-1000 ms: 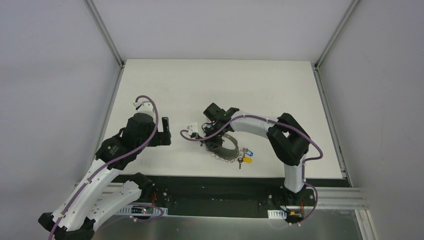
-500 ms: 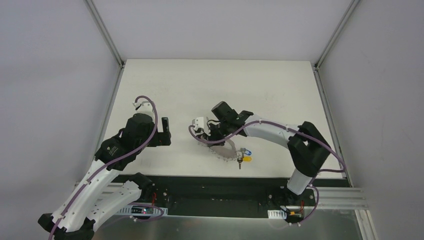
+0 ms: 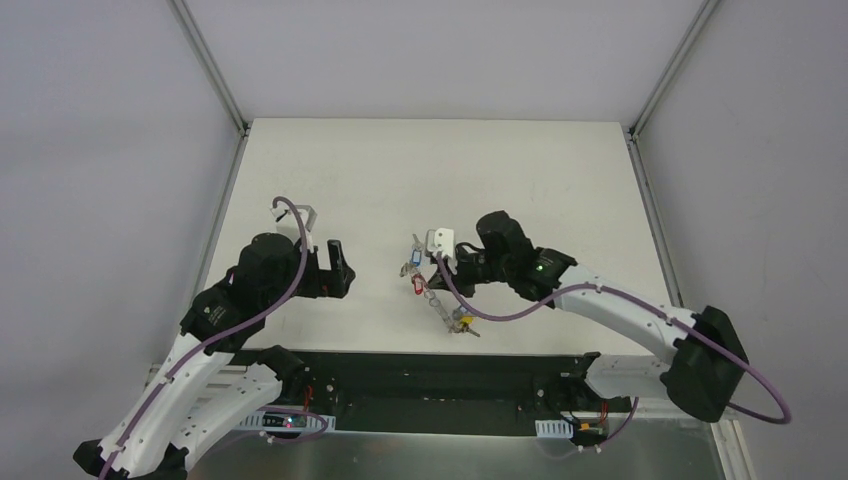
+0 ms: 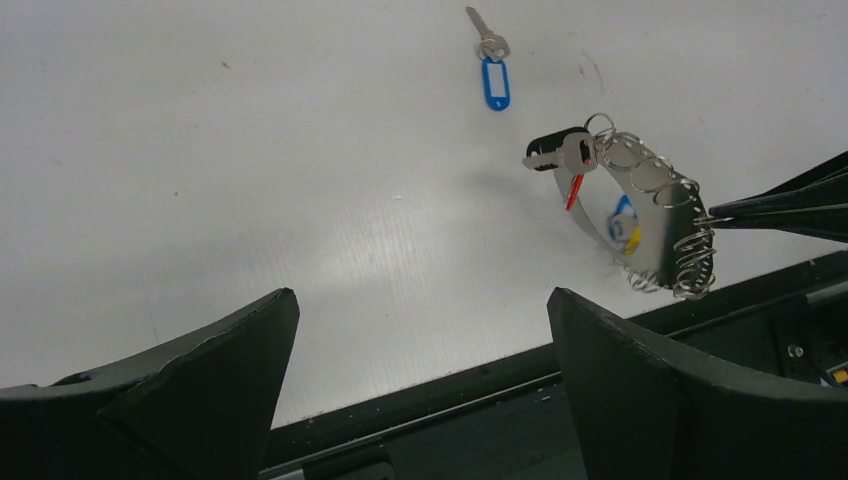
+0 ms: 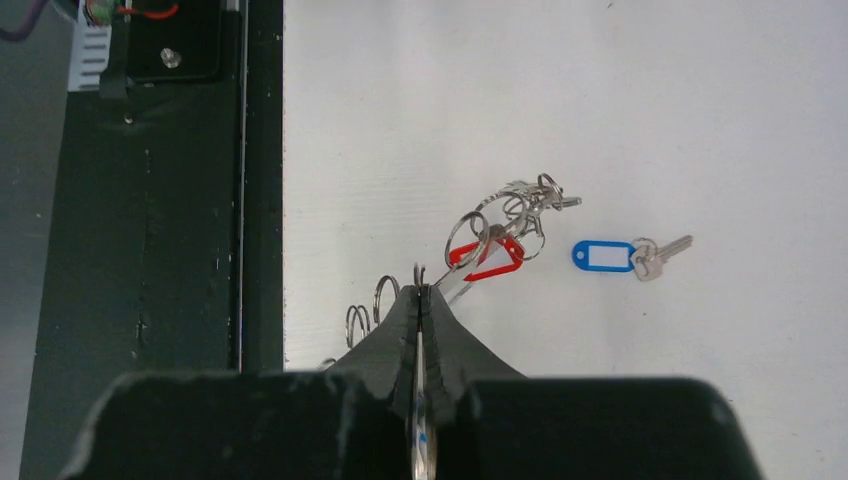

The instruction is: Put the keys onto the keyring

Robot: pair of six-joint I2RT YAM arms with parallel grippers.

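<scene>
White table bordered by a black near-edge strip.

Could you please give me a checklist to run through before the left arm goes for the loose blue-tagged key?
1. The right gripper is shut on the keyring: ok.
2. The left gripper is open and empty: ok.
3. The blue-tagged key lies alone on the table, apart from the keyring: ok.
4. The blue-tagged key is threaded onto the keyring: not ok.
5. The keyring has an open gap for threading: cannot tell.
</scene>
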